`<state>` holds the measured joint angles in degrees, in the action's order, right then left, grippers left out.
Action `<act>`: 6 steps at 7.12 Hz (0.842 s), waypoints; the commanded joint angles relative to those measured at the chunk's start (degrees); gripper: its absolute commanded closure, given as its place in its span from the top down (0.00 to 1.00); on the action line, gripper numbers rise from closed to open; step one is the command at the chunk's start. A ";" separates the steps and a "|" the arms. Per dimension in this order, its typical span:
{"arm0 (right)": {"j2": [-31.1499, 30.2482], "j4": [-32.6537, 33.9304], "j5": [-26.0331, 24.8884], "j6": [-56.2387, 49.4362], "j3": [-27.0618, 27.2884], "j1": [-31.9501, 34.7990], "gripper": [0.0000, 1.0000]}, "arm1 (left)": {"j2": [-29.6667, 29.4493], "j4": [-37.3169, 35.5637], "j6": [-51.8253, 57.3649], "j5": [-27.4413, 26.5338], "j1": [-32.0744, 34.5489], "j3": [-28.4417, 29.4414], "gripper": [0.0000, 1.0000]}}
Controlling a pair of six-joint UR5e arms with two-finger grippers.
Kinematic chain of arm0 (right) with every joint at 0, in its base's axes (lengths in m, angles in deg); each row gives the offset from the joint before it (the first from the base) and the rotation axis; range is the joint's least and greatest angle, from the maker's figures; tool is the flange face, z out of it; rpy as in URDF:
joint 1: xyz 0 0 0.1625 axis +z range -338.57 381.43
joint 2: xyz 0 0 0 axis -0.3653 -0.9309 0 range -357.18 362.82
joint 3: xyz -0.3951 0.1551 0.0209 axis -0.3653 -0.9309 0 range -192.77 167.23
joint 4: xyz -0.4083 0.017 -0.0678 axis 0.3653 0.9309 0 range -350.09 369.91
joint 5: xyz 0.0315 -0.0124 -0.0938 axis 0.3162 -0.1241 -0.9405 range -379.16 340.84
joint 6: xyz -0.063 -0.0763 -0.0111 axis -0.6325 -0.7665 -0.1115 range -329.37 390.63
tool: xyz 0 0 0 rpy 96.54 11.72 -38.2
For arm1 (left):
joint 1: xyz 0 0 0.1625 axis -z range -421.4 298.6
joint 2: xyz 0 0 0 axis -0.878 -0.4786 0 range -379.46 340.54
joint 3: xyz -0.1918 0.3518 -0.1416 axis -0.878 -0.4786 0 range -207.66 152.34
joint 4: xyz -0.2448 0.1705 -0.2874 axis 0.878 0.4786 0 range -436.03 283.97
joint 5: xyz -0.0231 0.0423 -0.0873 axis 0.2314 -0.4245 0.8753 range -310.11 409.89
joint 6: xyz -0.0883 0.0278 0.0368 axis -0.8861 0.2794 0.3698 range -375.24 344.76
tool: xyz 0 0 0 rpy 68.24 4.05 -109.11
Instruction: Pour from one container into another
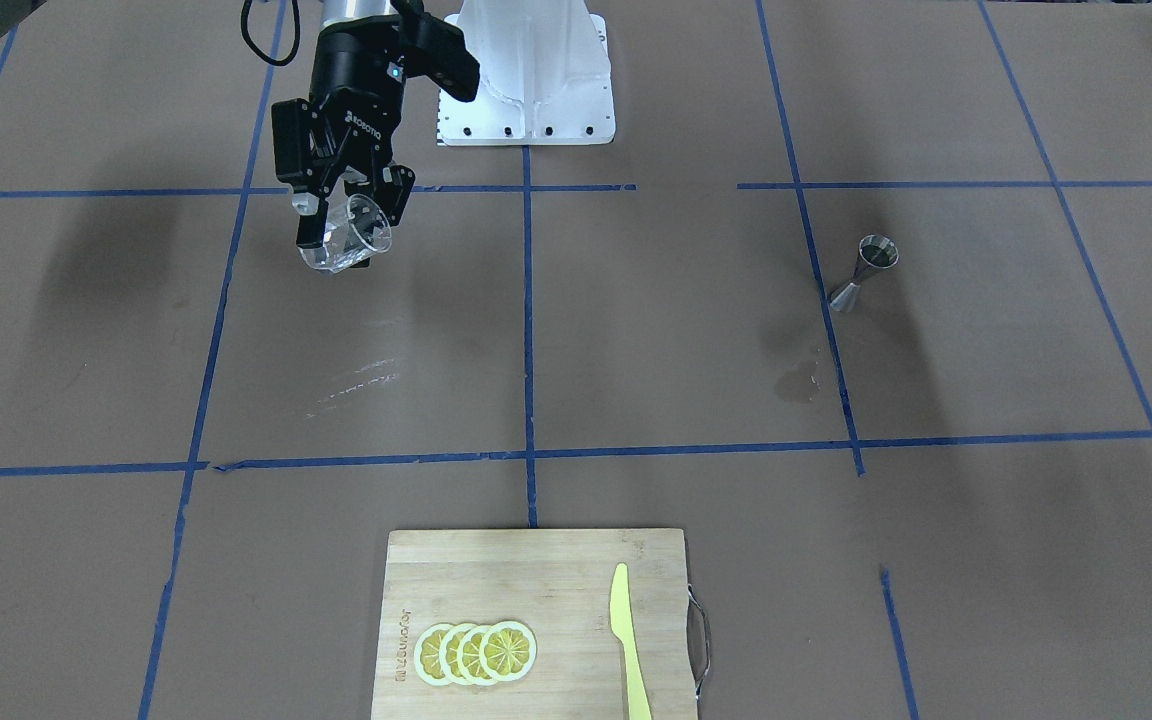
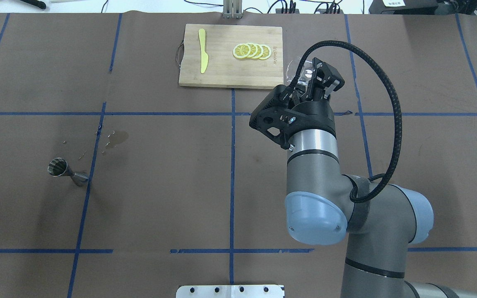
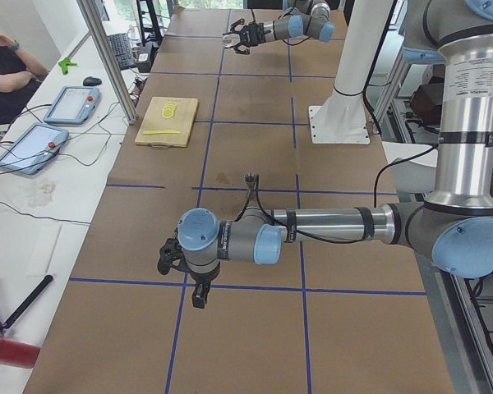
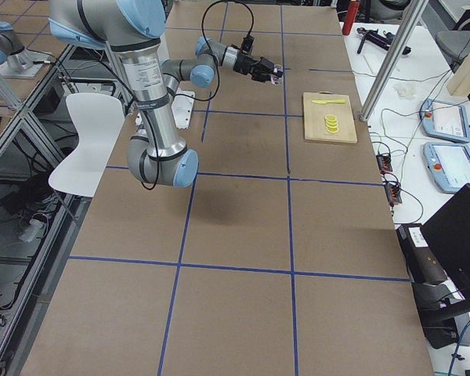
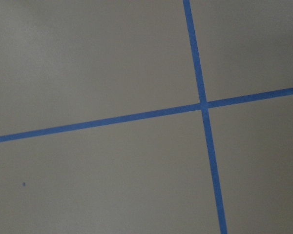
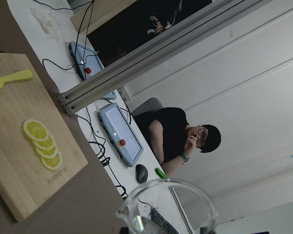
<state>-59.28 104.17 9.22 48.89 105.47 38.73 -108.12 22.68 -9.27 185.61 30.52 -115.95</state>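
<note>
The clear cup [image 1: 344, 240] hangs above the table [image 1: 636, 330] on the robot's right side, clamped between the fingers of the right gripper [image 1: 351, 222]. Its long axis is tilted, with the rim turned up and toward the robot's left. The jigger [image 1: 864, 270] stands upright well apart, across bare table. The cutting board [image 1: 556, 580] lies at the operators' edge. The left gripper [image 3: 181, 264] hovers low over the table; whether its jaws are parted cannot be told.

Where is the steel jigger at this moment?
In the overhead view the jigger stands on the robot's left side, right beside a blue tape line and near a wet stain.
</note>
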 commanded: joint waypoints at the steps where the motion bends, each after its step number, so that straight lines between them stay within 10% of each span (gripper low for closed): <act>1: -1.69 -2.32 0.00 3.01 -0.03 -0.42 0.00 | 0.25 2.36 -0.25 0.68 0.18 -0.03 1.00; 6: -15.82 -20.55 0.09 4.58 -0.38 -0.34 0.00 | 0.25 2.10 -0.16 0.15 0.18 -0.57 1.00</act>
<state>-70.32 90.07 9.30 52.37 105.36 38.44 -107.87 24.78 -9.40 185.75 30.75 -116.53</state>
